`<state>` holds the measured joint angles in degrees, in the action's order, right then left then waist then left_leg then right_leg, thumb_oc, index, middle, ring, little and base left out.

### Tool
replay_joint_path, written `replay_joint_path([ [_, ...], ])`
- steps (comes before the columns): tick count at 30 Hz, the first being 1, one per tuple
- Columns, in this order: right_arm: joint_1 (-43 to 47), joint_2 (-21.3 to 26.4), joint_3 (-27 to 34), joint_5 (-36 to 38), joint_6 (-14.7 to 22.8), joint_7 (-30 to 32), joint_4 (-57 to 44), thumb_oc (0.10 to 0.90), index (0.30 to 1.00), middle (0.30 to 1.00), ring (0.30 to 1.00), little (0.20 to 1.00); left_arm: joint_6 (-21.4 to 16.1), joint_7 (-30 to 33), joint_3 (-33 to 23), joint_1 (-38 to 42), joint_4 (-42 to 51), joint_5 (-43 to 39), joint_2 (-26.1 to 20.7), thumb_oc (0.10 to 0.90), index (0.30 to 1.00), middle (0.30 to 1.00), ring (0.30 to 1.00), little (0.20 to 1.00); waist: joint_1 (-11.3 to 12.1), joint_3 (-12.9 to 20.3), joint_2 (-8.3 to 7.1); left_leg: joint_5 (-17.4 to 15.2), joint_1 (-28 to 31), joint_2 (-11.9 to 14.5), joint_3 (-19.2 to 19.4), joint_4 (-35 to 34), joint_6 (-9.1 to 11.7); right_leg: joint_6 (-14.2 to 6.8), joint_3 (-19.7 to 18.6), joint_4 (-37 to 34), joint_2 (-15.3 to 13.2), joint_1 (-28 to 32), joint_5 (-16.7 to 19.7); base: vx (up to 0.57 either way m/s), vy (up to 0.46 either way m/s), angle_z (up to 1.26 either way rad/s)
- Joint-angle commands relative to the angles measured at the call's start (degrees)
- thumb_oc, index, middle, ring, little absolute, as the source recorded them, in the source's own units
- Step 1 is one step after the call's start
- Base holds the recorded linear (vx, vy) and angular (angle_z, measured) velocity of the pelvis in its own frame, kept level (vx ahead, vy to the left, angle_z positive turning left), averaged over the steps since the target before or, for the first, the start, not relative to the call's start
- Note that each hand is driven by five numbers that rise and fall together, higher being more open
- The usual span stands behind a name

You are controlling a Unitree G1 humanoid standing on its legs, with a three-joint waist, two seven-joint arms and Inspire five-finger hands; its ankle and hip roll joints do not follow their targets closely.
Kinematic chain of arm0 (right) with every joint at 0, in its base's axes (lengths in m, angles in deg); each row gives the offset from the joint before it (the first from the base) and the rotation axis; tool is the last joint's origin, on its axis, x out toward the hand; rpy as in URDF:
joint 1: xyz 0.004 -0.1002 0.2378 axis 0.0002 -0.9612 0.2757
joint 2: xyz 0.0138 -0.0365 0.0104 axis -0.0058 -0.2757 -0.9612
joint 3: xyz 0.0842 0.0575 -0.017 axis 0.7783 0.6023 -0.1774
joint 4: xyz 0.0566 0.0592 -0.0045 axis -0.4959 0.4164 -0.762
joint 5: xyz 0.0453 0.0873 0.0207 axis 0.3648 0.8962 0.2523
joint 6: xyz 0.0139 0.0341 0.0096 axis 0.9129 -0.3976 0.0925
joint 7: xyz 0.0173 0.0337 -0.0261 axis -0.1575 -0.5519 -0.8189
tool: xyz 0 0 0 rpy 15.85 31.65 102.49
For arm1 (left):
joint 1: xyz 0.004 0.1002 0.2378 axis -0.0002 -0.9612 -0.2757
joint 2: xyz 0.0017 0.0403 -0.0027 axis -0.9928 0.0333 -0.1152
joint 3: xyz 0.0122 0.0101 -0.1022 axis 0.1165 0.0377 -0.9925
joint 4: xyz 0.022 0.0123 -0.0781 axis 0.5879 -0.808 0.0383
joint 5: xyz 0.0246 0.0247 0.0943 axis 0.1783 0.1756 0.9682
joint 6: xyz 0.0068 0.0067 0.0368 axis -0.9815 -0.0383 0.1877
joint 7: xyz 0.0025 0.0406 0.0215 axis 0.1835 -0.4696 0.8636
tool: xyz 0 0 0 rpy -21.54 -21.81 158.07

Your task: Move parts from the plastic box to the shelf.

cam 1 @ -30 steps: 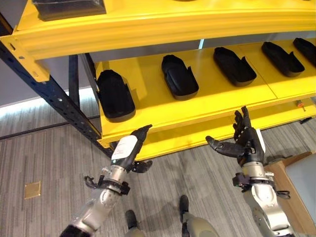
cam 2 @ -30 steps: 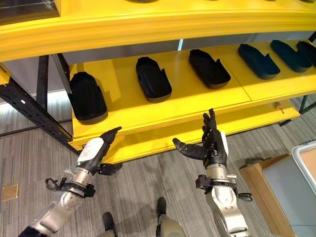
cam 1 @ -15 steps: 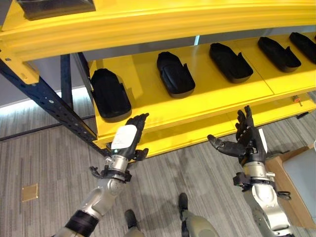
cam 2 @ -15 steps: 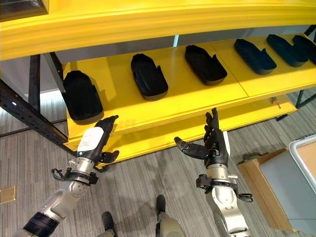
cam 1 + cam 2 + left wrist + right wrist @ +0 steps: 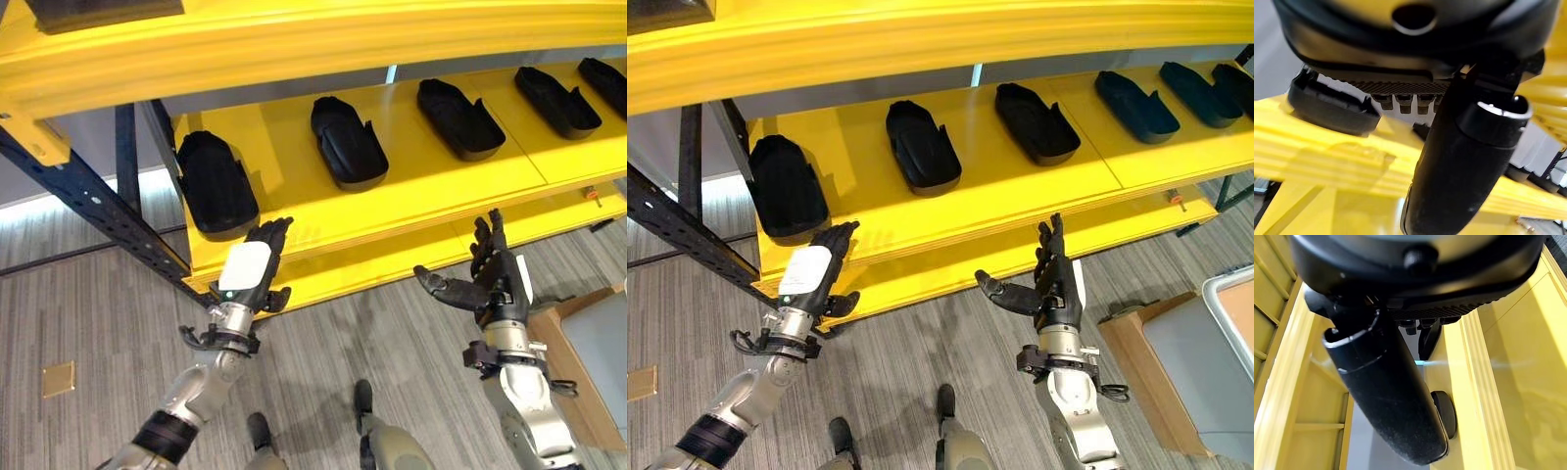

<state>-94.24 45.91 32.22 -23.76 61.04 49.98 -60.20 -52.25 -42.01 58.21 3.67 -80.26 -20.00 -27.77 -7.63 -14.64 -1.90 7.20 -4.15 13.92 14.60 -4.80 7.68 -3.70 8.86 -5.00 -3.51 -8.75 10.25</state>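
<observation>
You have the yellow shelf (image 5: 411,186) across the top and middle of the head views, its dark blue upright (image 5: 93,201) slanting down the left side over grey carpet (image 5: 88,333). On the middle level a row of black parts runs left to right: the leftmost part (image 5: 216,186) at centre left, a second part (image 5: 348,144) at upper centre, a third part (image 5: 458,119) to its right, and two more toward the upper right corner. At the right edge you see the corner of a wooden stand (image 5: 1136,367) with a grey plastic box (image 5: 1225,343) on it.

Your left hand (image 5: 250,274) is raised at lower centre left, fingers straight and empty, tips just below the leftmost part at the shelf's front lip. Your right hand (image 5: 495,284) is at lower right, fingers spread upward, thumb out, holding nothing, below the lower shelf edge.

Compared with a second ago, the left hand has moved closer to the shelf lip; the right has barely changed.
</observation>
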Motion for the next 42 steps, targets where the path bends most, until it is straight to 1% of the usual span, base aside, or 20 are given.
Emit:
replay_joint_path([
  [1, 4.47, 0.24, 3.31, -0.17, 7.35, 0.63, -7.67, 0.900, 1.000, 1.000, 1.000, 1.000, -1.09, 4.88, -0.94, 7.77, -0.46, 1.15, -1.24, 0.900, 1.000, 1.000, 1.000, 1.000, -0.20, 0.00, -2.11, 0.91, 1.30, 1.99, -3.08, -0.01, 0.78, -3.02, -1.00, 2.39, -0.86, 2.68, -4.96, 0.00, 0.000, 0.00],
  [9, 4.70, 0.64, 2.80, -0.06, 7.92, 0.89, -7.58, 0.900, 1.000, 1.000, 1.000, 1.000, 1.25, 6.16, -0.32, 9.06, -6.82, 2.45, -0.38, 0.900, 1.000, 1.000, 1.000, 1.000, -0.26, -0.91, -2.57, 1.21, 0.49, 2.11, -3.16, 0.11, 0.88, -2.96, -1.29, 2.69, -0.89, 1.74, -4.83, 0.00, 0.000, 0.00],
  [14, 4.94, 0.62, 2.46, -0.20, 8.14, 1.20, -7.58, 0.900, 1.000, 1.000, 1.000, 1.000, 2.56, 7.69, -1.41, 10.16, -9.74, 1.81, -0.20, 0.900, 1.000, 1.000, 1.000, 1.000, -0.17, -1.44, -2.88, 1.35, 0.10, 2.06, -3.18, 0.16, 0.88, -2.98, -1.15, 2.88, -0.91, 1.23, -4.77, 0.00, 0.000, 0.00],
  [15, 5.00, 0.66, 2.15, -0.55, 8.25, 1.41, -7.54, 0.900, 1.000, 1.000, 1.000, 1.000, 3.25, 8.84, -2.42, 10.70, -10.97, 1.26, -0.27, 0.900, 1.000, 1.000, 1.000, 1.000, -0.09, -1.62, -3.09, 1.40, -0.16, 1.98, -3.22, 0.18, 0.88, -2.96, -1.09, 2.95, -0.94, 1.00, -4.72, 0.00, 0.000, 0.00],
  [21, 4.91, 0.71, 1.74, -0.60, 8.35, 1.63, -7.47, 0.900, 1.000, 1.000, 1.000, 1.000, 4.12, 10.23, -3.57, 11.63, -12.56, 0.42, -0.50, 0.900, 1.000, 1.000, 1.000, 1.000, -0.01, -1.95, -3.47, 1.48, -0.33, 1.98, -3.29, 0.27, 0.87, -2.90, -0.96, 3.17, -0.99, 0.81, -4.76, 0.00, 0.000, 0.00],
  [26, 4.83, 0.85, 1.47, -0.74, 8.04, 1.52, -7.37, 0.900, 1.000, 1.000, 1.000, 1.000, 4.72, 10.69, -4.79, 11.08, -12.23, 0.59, -1.03, 0.900, 1.000, 1.000, 1.000, 1.000, 0.28, -2.26, -3.73, 1.41, -0.33, 1.92, -3.42, 0.36, 0.86, -2.88, -0.94, 3.11, -1.11, 0.88, -4.80, 0.00, 0.000, 0.00],
  [31, 4.74, 0.84, 1.56, -0.43, 7.69, 1.06, -7.38, 0.900, 1.000, 1.000, 1.000, 1.000, 4.64, 10.12, -5.90, 8.62, -10.90, 0.98, -1.28, 0.900, 1.000, 1.000, 1.000, 1.000, 0.77, -2.48, -3.98, 1.31, -0.24, 1.82, -3.60, 0.55, 0.82, -2.80, -0.79, 3.18, -1.32, 1.24, -4.93, 0.00, 0.000, 0.00],
  [42, 4.74, 0.87, 1.96, -0.24, 7.44, 0.93, -7.58, 0.900, 1.000, 1.000, 1.000, 1.000, 4.69, 9.97, -7.56, 6.54, -9.99, 0.37, -1.34, 0.900, 1.000, 1.000, 1.000, 1.000, 1.22, -2.68, -4.06, 1.15, -0.50, 1.51, -3.84, 0.76, 0.70, -2.78, -0.60, 3.37, -1.54, 1.09, -4.86, 0.00, 0.000, 0.00],
])
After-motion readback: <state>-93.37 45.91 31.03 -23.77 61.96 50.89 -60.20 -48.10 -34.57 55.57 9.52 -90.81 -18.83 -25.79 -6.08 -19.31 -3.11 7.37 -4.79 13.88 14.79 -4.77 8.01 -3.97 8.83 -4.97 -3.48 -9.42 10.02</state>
